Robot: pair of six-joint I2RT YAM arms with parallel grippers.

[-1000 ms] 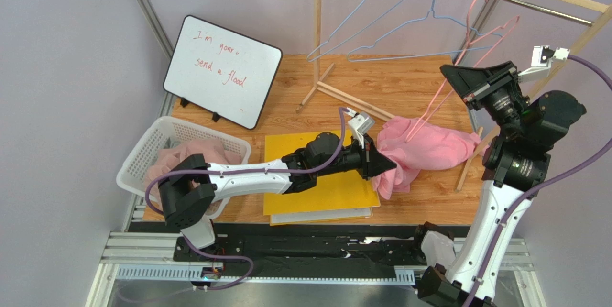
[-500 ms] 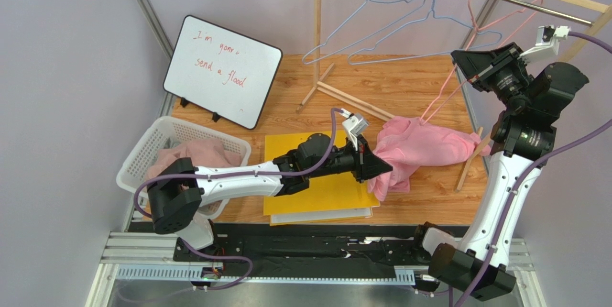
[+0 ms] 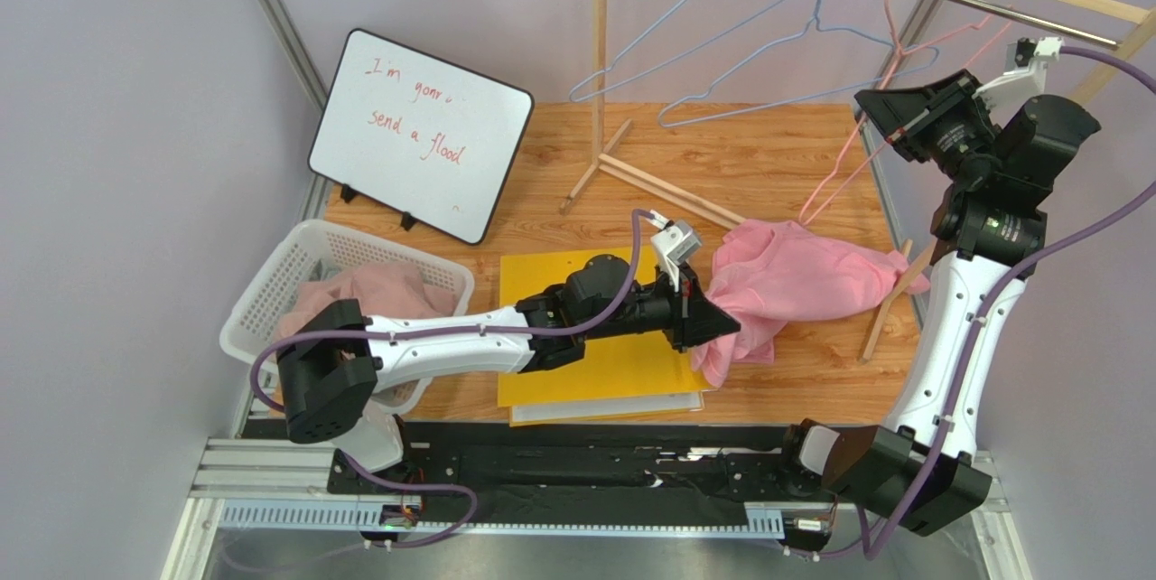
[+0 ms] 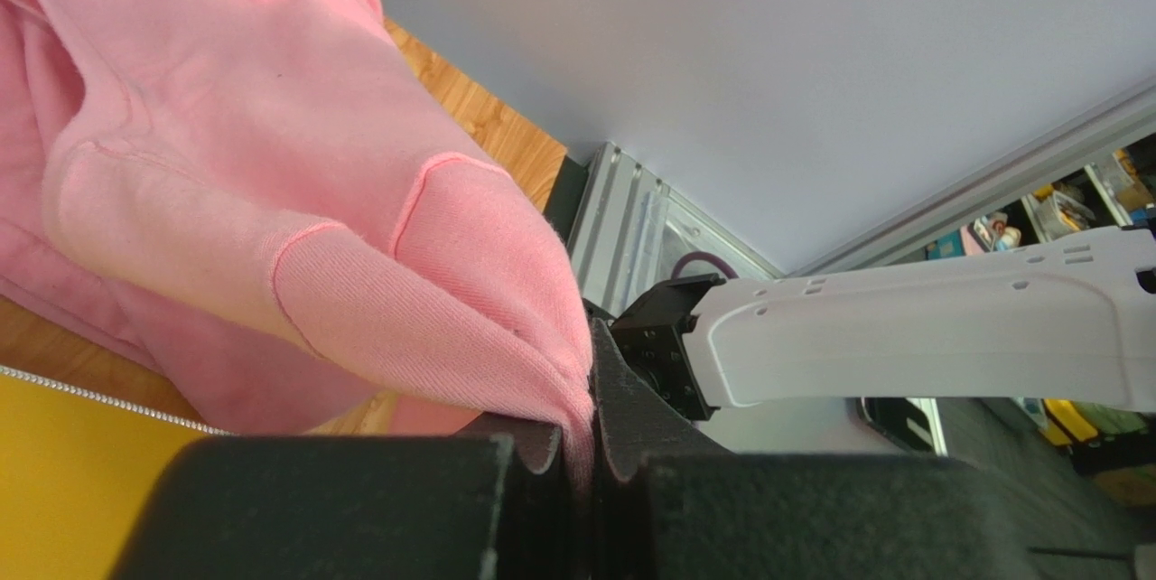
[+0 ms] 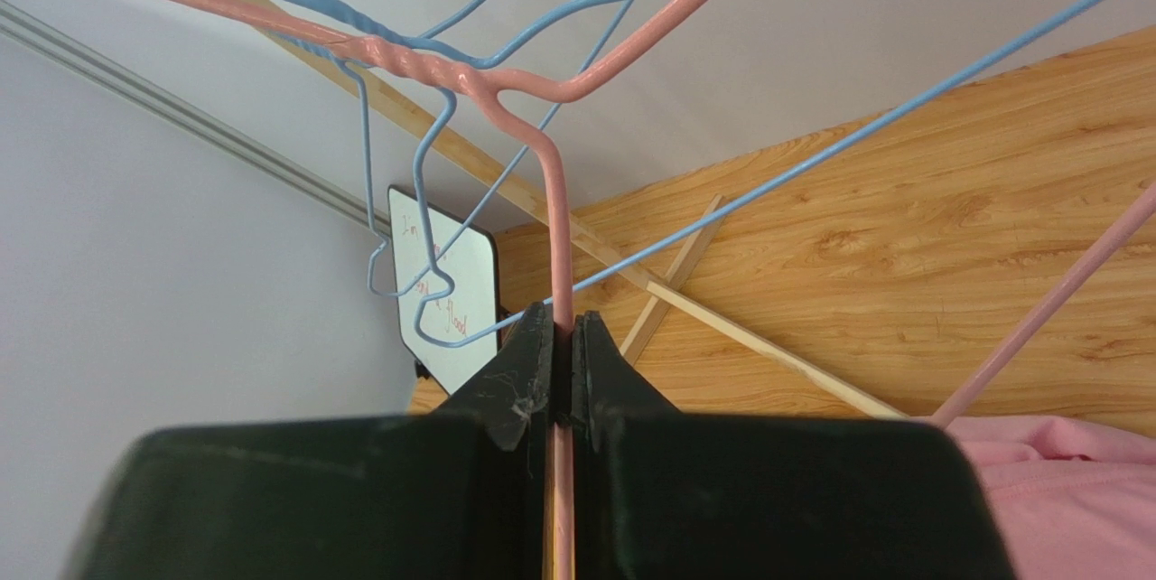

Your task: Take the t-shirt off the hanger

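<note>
Left arm stretched low, left end effector (image 4: pixel 584 438) pinching t-shirt (image 4: pixel 244 201) — right arm raised above it, right end effector (image 5: pixel 562 350) clamping hanger (image 5: pixel 554 228).

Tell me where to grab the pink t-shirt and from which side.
Pinch the folded fabric edge at the t-shirt's left end, coming in low from the left, as the left gripper does. The pink hanger, clamped by the right gripper, enters the shirt from the upper right, so a leftward pull should slide it off.
</note>
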